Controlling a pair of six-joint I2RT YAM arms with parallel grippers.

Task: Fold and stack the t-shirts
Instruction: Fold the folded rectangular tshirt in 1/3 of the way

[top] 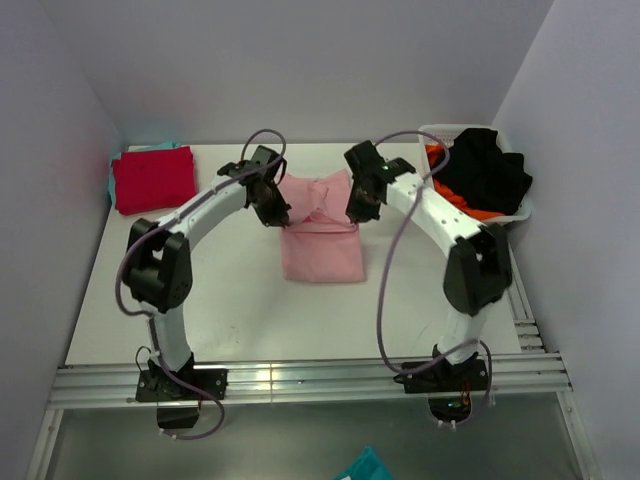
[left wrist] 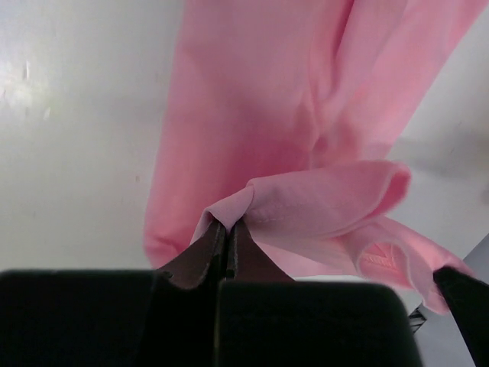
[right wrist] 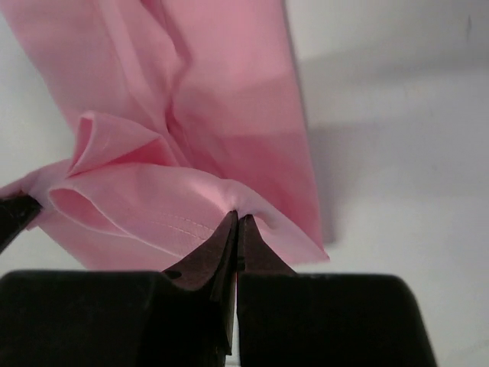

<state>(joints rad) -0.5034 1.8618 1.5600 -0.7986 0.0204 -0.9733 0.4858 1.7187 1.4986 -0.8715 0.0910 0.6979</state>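
Pink cloth is pinched in both sets of fingers. Left of centre in the overhead view, the left gripper [top: 276, 212] has its jaws pressed together on one end of the raised edge of the pink t-shirt [top: 322, 252]. Its wrist camera shows a fold of fabric squeezed between the dark tips. Right of centre, the right gripper [top: 358, 210] is likewise clamped tight on the other end of that edge, with a stitched hem running just beside its tips.

At the upper left, the teal t-shirt [top: 150, 146] shows only as a thin rim behind and beside the red t-shirt [top: 153, 178] lying on it, so its fold cannot be judged. From above, the two grippers partly hide the pink shirt's upper edge. At the bottom edge the frame cuts off a teal scrap [top: 362, 467]. At the upper right, a white basket [top: 455, 127] holds heaped black and orange garments that are hard to tell apart.

The red shirt is folded to a neat rectangle on the table [top: 230, 300]. The pink one lies mid-frame, its lower part a flat rectangle on the table. Its upper part is lifted and bunched into soft folds between the grippers.
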